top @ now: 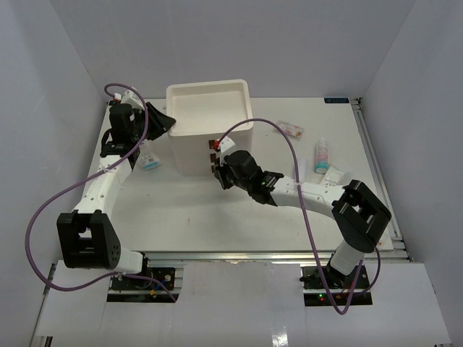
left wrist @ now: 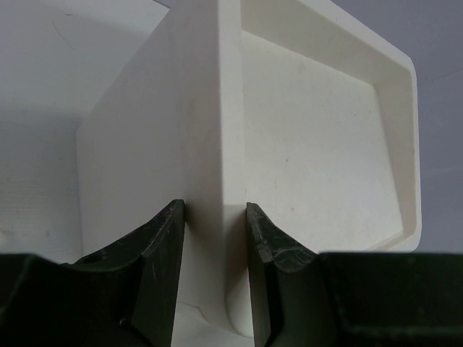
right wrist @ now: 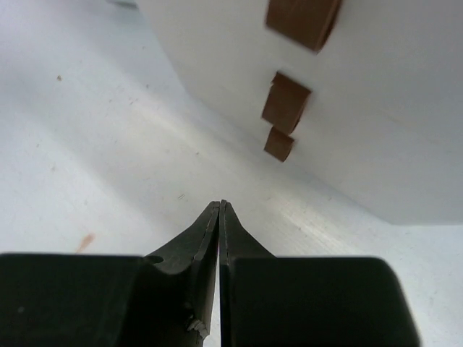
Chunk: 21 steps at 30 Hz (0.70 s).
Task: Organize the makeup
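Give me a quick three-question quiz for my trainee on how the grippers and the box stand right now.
1. True or false: the right gripper holds one of the brown tabs on the white box.
2. The left gripper is closed on: A) a sponge; B) the white box's corner; C) nothing.
3. Fill in: in the top view, the white tube lies on the box's ___ side.
Key: 1 false, it is shut and empty; 2 B; 3 right.

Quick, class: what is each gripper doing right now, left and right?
Left gripper: closed on a corner of the white box.
Right gripper: closed, holding nothing.
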Tool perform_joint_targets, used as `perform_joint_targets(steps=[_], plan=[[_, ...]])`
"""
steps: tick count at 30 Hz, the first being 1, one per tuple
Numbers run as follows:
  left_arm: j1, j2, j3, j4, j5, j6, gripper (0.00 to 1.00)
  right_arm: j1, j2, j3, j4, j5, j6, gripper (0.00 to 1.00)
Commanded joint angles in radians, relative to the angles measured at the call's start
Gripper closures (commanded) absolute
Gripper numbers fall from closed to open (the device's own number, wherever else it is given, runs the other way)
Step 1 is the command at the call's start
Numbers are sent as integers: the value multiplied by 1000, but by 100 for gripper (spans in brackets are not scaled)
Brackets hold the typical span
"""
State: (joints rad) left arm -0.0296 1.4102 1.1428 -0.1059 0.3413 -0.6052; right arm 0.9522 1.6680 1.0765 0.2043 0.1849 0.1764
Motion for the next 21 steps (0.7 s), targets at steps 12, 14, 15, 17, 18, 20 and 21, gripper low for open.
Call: perform_joint_targets(steps=[12,14,15,17,18,20,21], plan=[[-6,-141,44,-150,-75,124,18,-14,-137,365,-728,-886,-1169,13],[-4,-196,42,-147,-95,160,15,-25,-164,398,-786,-804,-1226,14],[-4,-215,33,-146,-100,171,15,-33,-168,411,-801,-767,-1261,14],[-6,-280,4,-135,-88,194,15,-78,-175,458,-810,-759,-1283,15],[-6,-311,-24,-132,-68,200,16,-110,-174,474,-818,-771,-1300,15],[-6,-361,-90,-131,-32,207,18,-181,-168,522,-845,-812,-1350,15],[-6,-393,-124,-130,-16,210,20,-211,-160,548,-856,-832,-1374,15]])
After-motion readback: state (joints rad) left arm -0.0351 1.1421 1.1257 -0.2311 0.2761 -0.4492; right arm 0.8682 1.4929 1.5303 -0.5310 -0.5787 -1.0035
